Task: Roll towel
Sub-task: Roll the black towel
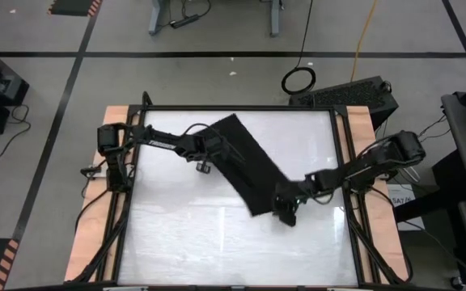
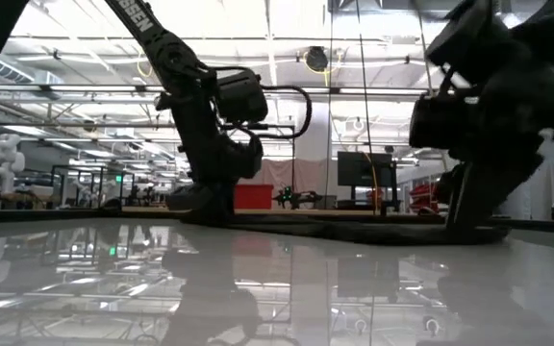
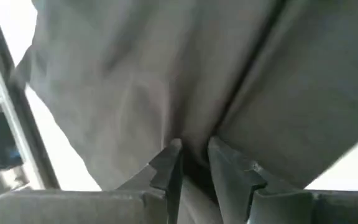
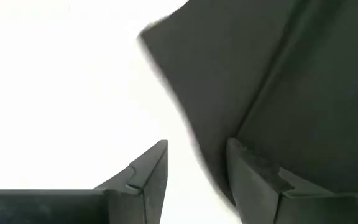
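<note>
Legible text: "SSEN" on the left arm

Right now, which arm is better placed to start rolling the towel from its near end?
Probably the right. The right gripper sits open at the towel's near corner, one finger on the cloth. The left gripper pinches the far end.

The towel [image 1: 245, 166] lies on the table [image 1: 176, 234] as a long diagonal strip. The left gripper [image 1: 217, 147] sits on the towel's far left end, the right gripper [image 1: 285, 206] at the towel's near right end, with 1 finger [image 4: 253, 177] over its edge
</note>
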